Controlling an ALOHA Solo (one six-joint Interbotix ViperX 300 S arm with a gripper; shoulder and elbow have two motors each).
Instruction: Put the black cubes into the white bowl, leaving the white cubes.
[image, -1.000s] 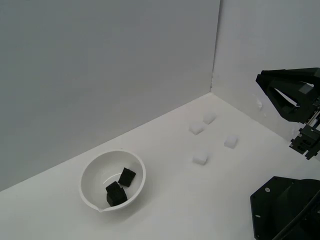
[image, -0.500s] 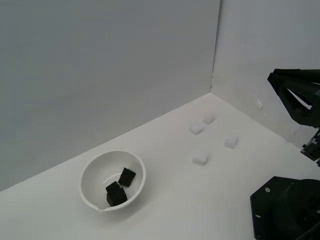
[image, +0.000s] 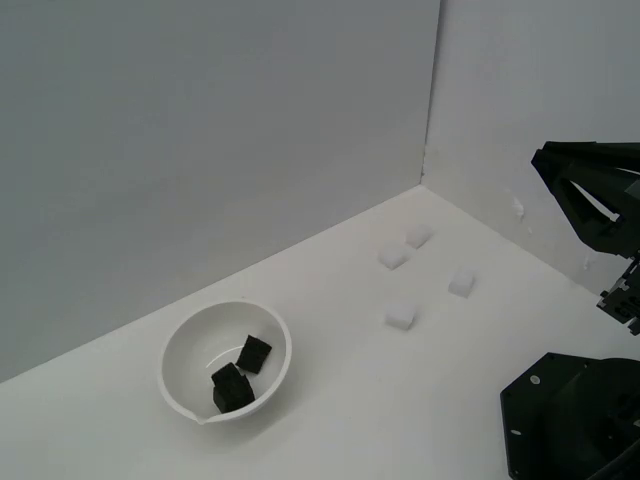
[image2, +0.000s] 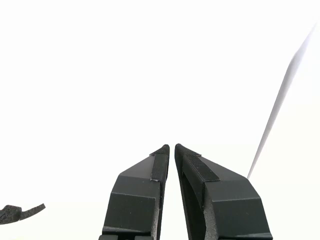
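Observation:
The white bowl (image: 192, 345) stands on the white floor at the exterior view's lower left, its pouring lip toward the front. Black cubes lie inside it: one (image: 254, 353) apart, and a dark clump (image: 232, 388) that may be two cubes touching. The white cubes lie loose to the exterior view's right: (image: 418, 237), (image: 393, 256), (image: 461, 284), (image: 400, 316). My gripper (image2: 171, 146) is shut and empty in the wrist view, facing mostly bright white surface. The arm (image: 590, 190) is at the exterior view's right edge, far from the bowl, and its fingertips are in view there.
Grey-white walls meet in a corner (image: 425, 160) behind the white cubes. The arm's black base (image: 570, 420) fills the exterior view's lower right corner. A thin grey wall edge (image2: 280, 105) shows in the wrist view.
The arm has drawn back toward the exterior view's right edge, mostly in the first half second. The bowl and all the cubes have not moved.

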